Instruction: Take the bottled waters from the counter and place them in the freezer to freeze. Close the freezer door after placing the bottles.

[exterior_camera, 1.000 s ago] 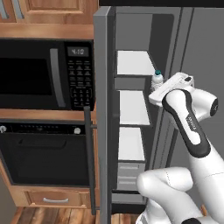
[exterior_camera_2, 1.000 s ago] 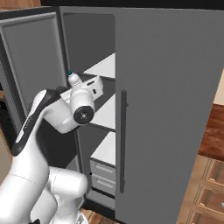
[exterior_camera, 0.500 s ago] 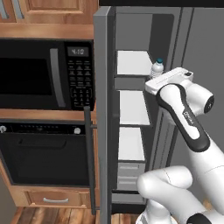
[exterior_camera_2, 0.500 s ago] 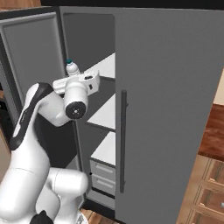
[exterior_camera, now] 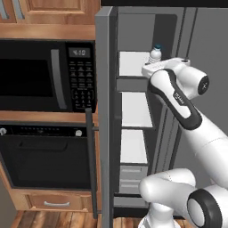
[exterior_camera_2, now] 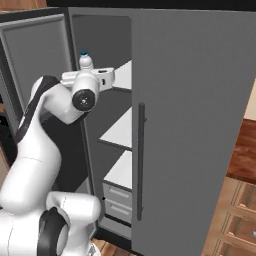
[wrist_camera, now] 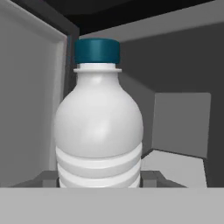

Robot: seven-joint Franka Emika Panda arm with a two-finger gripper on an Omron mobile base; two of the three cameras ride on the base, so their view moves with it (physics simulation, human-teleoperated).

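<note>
A teal-capped, whitish bottled water (wrist_camera: 98, 131) stands upright between my fingertips (wrist_camera: 151, 178), with my gripper (wrist_camera: 98, 180) shut on its lower body. From the base, the bottle (exterior_camera: 155, 54) (exterior_camera_2: 85, 61) pokes up above the white hand, and the gripper (exterior_camera: 154, 64) (exterior_camera_2: 86, 71) is held high at the freezer's opening. It is level with the top white shelf (exterior_camera: 133, 63). The freezer door (exterior_camera: 103, 111) (exterior_camera_2: 35, 55) stands wide open to the left, its dark bar handle (exterior_camera: 91, 164) facing the microwave and oven.
A black microwave (exterior_camera: 44, 73) and wall oven (exterior_camera: 44, 156) sit left of the open door. The plain grey right door (exterior_camera_2: 200, 125) is closed. Lower white shelves (exterior_camera: 136, 109) and drawers (exterior_camera_2: 117, 200) fill the freezer below. Light wooden drawers (exterior_camera_2: 240, 220) stand at far right.
The arm has lifted the bottle from about the middle shelf's height up to the top shelf's level. The grip is unchanged and the door has not moved.
</note>
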